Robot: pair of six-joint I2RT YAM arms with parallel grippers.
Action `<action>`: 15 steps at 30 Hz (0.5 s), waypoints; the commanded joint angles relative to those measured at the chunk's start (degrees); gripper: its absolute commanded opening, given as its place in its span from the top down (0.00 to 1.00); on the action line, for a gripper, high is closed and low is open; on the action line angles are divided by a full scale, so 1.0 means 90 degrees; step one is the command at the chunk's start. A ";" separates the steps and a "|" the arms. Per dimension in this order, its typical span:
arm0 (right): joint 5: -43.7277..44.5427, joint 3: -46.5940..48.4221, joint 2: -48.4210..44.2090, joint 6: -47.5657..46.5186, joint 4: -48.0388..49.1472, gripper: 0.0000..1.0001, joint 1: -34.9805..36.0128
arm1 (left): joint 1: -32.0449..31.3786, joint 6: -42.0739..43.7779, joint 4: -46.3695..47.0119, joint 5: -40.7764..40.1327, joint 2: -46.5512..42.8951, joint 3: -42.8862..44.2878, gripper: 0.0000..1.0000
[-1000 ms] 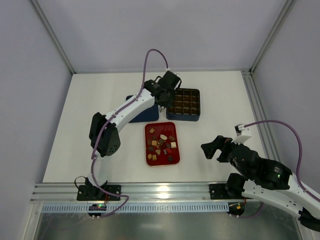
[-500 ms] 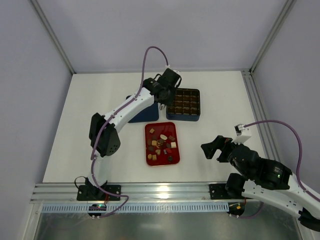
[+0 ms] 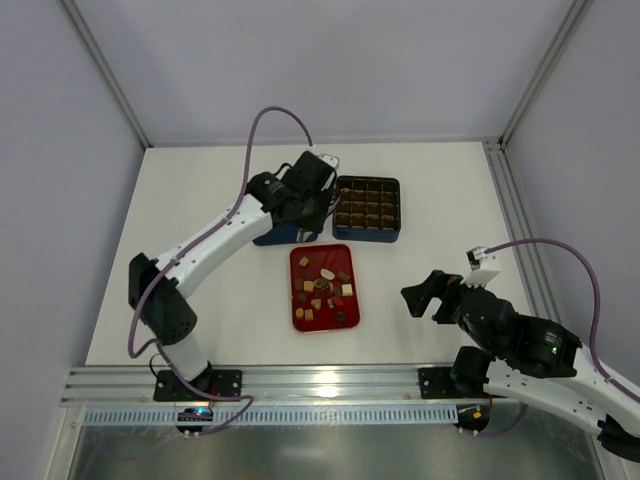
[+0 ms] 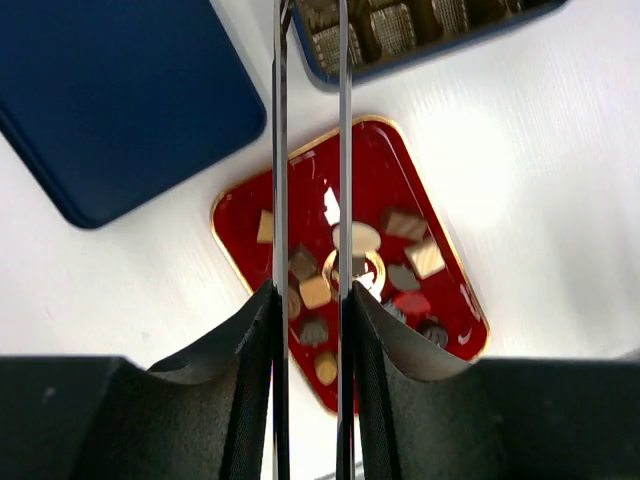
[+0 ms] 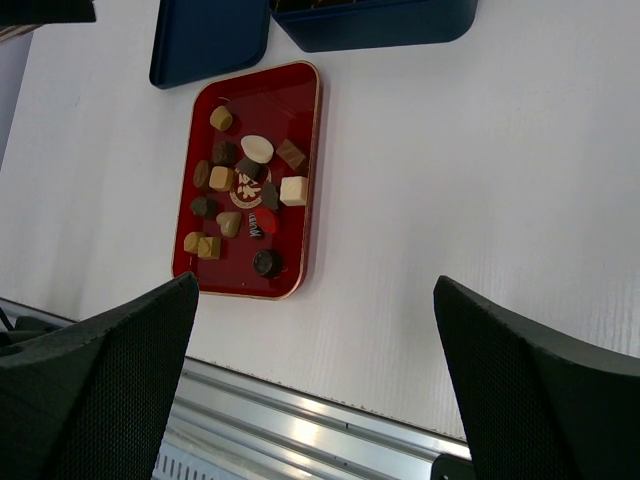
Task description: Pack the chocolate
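Several small chocolates (image 3: pixel 322 285), dark brown, tan and cream, lie loose in the red tray (image 3: pixel 325 247). They also show in the left wrist view (image 4: pixel 350 270) and the right wrist view (image 5: pixel 245 185). The dark blue box (image 3: pixel 367 237) with its grid of brown cells stands just behind the tray. My left gripper (image 3: pixel 318 207) hangs above the blue lid's right end, just left of the box; its thin fingers (image 4: pixel 279 150) stand a narrow gap apart with nothing between them. My right gripper (image 3: pixel 425 295) is wide open and empty, off to the right of the tray.
The flat dark blue lid (image 3: pixel 275 235) lies left of the box, partly under my left arm; it also shows in the left wrist view (image 4: pixel 120 100). A metal rail (image 3: pixel 320 380) runs along the near table edge. Frame posts stand at the back corners.
My left arm has swung left and slightly toward the near side, from over the box's left edge to above the blue lid's right end. The right arm has not moved.
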 commanded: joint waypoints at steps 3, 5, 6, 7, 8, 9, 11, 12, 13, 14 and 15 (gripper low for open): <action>0.0216 0.0203 0.0230 -0.0198 0.0296 0.00 0.0032 | -0.0443 -0.0284 -0.0132 0.0213 -0.1486 -0.1059 0.67; 0.0226 0.0213 0.0279 -0.0227 0.0315 0.00 0.0022 | -0.0590 -0.0352 -0.0181 0.0184 -0.1808 -0.1401 0.67; 0.0197 0.0223 0.0318 -0.0217 0.0335 0.00 0.0032 | -0.0716 -0.0440 -0.0249 0.0155 -0.2100 -0.1683 0.67; 0.0197 0.0204 0.0319 -0.0217 0.0364 0.00 0.0032 | -0.0805 -0.0489 -0.0249 0.0135 -0.2248 -0.1860 0.67; 0.0177 0.0194 0.0328 -0.0217 0.0393 0.00 0.0032 | -0.0873 -0.0538 -0.0249 0.0135 -0.2384 -0.2016 0.67; 0.0177 0.0165 0.0319 -0.0217 0.0423 0.00 0.0032 | -0.1009 -0.0577 -0.0249 0.0106 -0.2666 -0.2144 0.67; 0.0167 0.0077 0.0309 -0.0178 0.0501 0.00 0.0032 | -0.1137 -0.0723 -0.0356 0.0028 -0.2892 -0.2495 0.67; 0.0158 0.0047 0.0319 -0.0168 0.0520 0.00 0.0032 | -0.1205 -0.0772 -0.0366 0.0008 -0.3087 -0.2612 0.67; 0.0129 -0.0011 0.0319 -0.0159 0.0559 0.00 0.0032 | -0.1303 -0.0840 -0.0425 -0.0012 -0.3176 -0.2807 0.67; 0.0128 -0.0040 0.0328 -0.0130 0.0579 0.00 0.0032 | -0.1362 -0.0899 -0.0454 -0.0012 -0.3254 -0.2915 0.67; 0.0119 -0.0060 0.0338 -0.0110 0.0608 0.00 0.0032 | -0.1411 -0.0928 -0.0464 -0.0031 -0.3381 -0.3013 0.67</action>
